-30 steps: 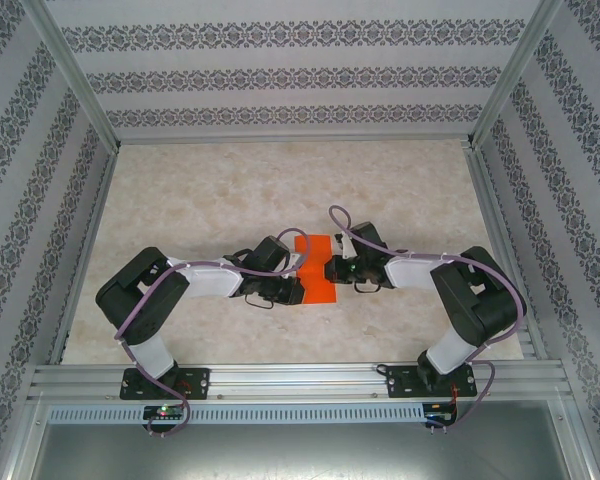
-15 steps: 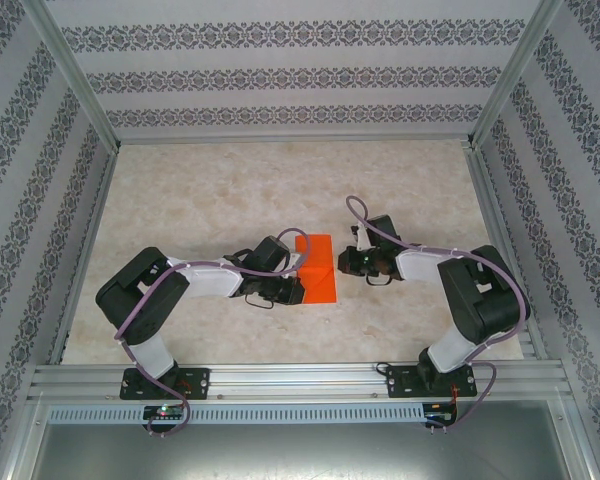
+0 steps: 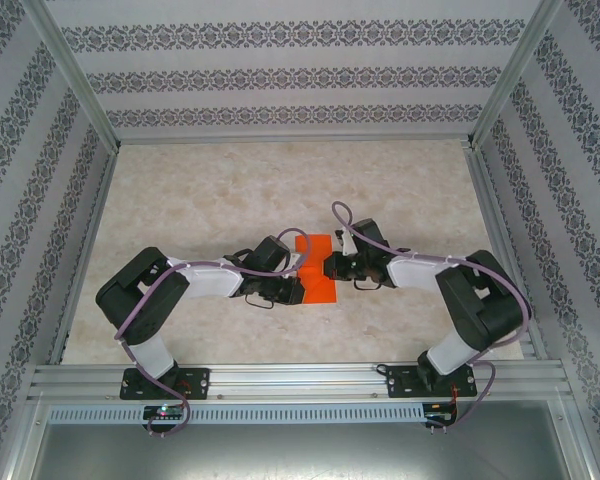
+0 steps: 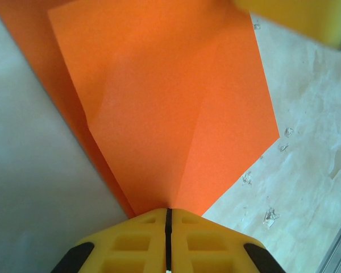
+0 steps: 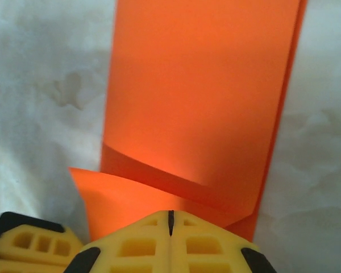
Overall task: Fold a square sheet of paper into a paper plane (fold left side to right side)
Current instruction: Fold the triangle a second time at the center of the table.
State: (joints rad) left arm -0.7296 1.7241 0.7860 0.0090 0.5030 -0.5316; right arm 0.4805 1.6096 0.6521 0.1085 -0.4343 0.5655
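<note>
The marbled table [image 3: 230, 190] carries the partly folded square sheet of paper [image 3: 316, 290] near its middle, a little toward the near edge. The left gripper [image 4: 168, 211] is closed, pinching the sheet's left edge, which lifts off the table. The right gripper [image 5: 170, 215], fingers pressed together, meets the sheet's right edge; I cannot tell whether it pinches paper.

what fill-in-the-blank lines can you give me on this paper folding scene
The folded sheet of paper is bright ____. From above, it lies ____ the left gripper and the right gripper. In both wrist views the yellow fingers are ____, not open.
Missing: orange; between; shut.
</note>
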